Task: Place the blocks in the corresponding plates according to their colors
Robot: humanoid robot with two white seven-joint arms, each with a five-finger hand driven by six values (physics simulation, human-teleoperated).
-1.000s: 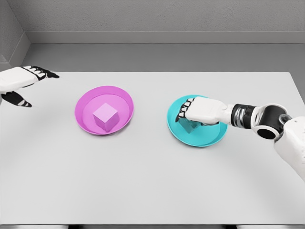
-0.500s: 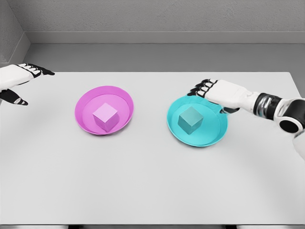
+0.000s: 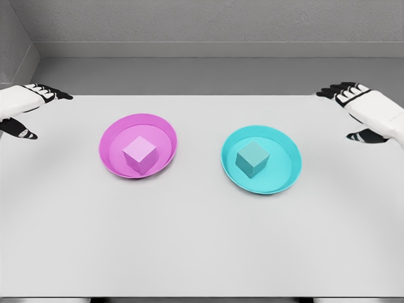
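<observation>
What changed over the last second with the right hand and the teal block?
The right hand let go of the teal block, lifted off the teal plate and withdrew to the right edge, open. Left hand, pink block and pink plate stayed put.

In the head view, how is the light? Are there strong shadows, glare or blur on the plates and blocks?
Head view: the light is soft and even, without glare. Only faint shadows lie beside the pink block in the pink plate and the teal block in the teal plate. Edges look slightly soft, and nothing is badly blurred.
</observation>
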